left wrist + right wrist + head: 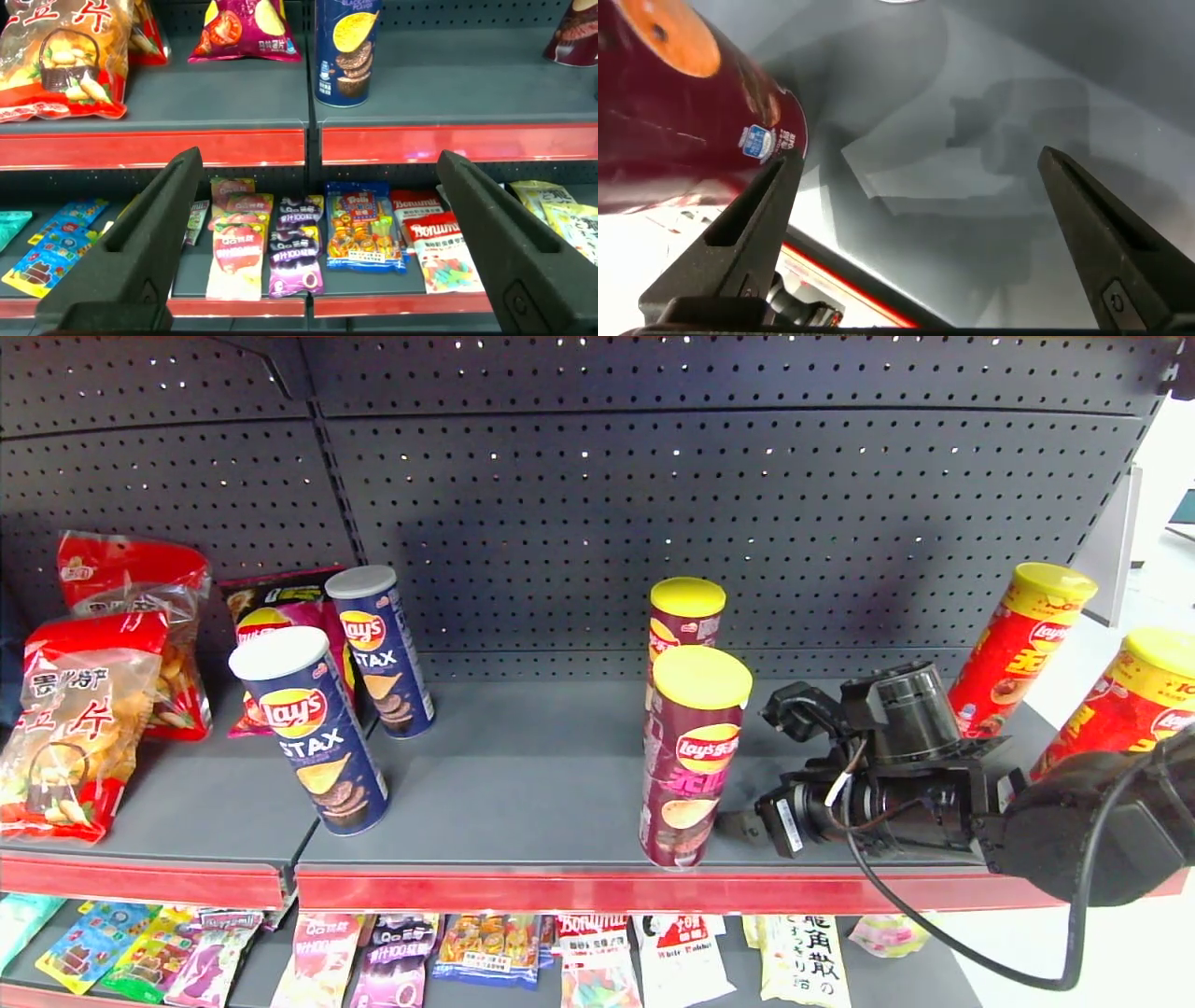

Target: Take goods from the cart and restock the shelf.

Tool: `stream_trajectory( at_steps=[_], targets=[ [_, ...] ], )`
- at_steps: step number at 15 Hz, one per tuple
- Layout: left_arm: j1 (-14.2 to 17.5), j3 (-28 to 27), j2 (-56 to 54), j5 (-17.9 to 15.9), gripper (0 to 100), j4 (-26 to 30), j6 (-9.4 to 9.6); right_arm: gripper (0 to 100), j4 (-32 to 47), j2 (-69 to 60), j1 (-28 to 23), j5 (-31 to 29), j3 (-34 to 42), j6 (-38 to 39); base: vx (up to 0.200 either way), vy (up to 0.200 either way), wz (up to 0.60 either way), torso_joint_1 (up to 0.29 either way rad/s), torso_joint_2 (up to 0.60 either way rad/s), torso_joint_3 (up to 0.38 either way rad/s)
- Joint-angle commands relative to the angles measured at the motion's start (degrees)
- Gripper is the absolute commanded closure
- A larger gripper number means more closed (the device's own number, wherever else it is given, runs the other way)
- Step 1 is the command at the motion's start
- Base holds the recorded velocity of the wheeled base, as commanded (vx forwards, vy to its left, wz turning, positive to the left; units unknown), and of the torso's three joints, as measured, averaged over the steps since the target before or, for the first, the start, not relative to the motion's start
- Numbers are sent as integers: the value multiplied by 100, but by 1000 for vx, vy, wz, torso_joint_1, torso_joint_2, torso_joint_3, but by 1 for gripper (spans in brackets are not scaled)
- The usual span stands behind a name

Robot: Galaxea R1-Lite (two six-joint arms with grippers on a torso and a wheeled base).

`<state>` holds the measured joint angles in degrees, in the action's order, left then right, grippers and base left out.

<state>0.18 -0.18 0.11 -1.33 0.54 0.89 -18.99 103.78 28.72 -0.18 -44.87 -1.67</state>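
On my feed the shelf (523, 784) deck looks like smooth grey painted metal, matt; its perforated back panel (653, 504) has the same dull finish; the red edge strip (560, 889) is glossy plastic and catches the light. The purple can (693, 756) and blue can (313, 733) have glossy printed walls, each under a smooth plastic lid; the snack bags (79, 728) are shiny, crinkled film. The left claw (318, 159) and right claw (920, 157) look alike: fingers (140, 252) of matt black plastic, faintly grained.
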Motion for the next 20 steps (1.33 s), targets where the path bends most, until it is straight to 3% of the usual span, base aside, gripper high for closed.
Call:
stream_trajectory(
  at_steps=[1, 20],
  targets=[
    [8, 1, -2, 1, 0, -1, -1, 0, -8, 37, 2, 1, -4, -9, 0, 0, 0, 0, 0, 0],
    [-1, 1, -2, 1, 0, -1, -1, 0, -8, -156, 283, 27, 137, 9, 0, 0, 0, 0, 0, 0]
  ],
)
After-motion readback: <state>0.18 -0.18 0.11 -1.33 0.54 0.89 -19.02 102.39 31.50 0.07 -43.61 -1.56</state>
